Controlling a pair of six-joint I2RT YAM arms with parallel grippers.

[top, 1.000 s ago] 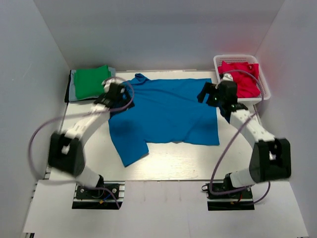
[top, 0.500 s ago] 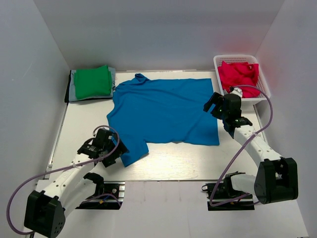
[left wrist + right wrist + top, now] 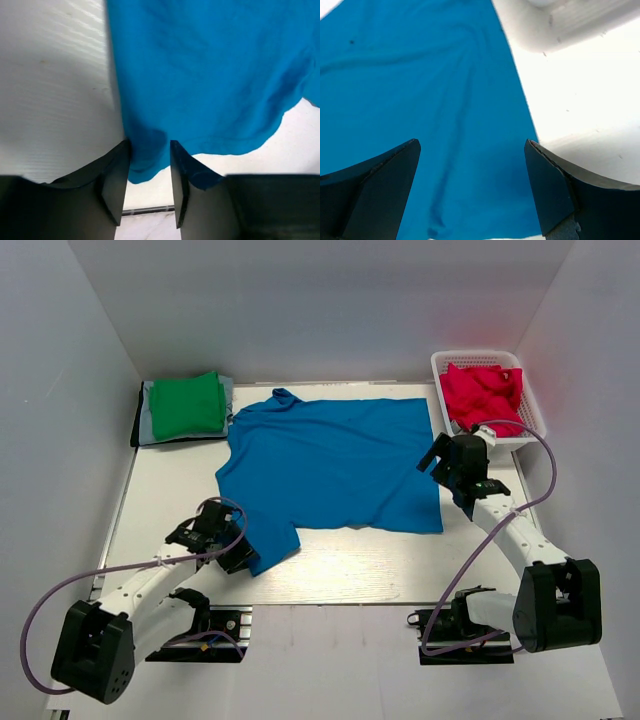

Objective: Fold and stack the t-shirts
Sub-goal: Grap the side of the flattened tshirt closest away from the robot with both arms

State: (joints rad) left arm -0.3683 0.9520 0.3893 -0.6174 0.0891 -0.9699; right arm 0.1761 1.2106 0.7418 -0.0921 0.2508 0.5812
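Your left pincer (image 3: 238, 552) (image 3: 148, 150) is sitting low on the surface (image 3: 340, 565). It is straddling the hem of the near sleeve (image 3: 265, 545) (image 3: 150, 160) of the blue t-shirt (image 3: 330, 460) (image 3: 200, 75). Its fingers (image 3: 116, 185) are standing narrowly parted with the blue cloth lying in the gap, not squeezed tight. The sleeve's long edge is running straight ahead from the left finger. Bare surface is lying open to the left of that edge and also beyond the curved hem on the right.

Your right pincer (image 3: 440, 455) (image 3: 472, 145) is hanging released, fingers (image 3: 555, 192) spread wide. It is hovering over the blue t-shirt's (image 3: 420, 100) side edge. That edge is running diagonally between the fingers, with cloth under the left finger and bare surface under the right one. The white basket (image 3: 530, 405) holding the crimson t-shirts (image 3: 480, 395) is sitting just beyond and to the right of this pincer, close by, so you are getting little room there.

The green t-shirt (image 3: 187, 405) is lying folded on grey and dark shirts (image 3: 148, 425), well ahead of the left pincer at the far corner. The blue t-shirt is lying spread flat between both pincers.
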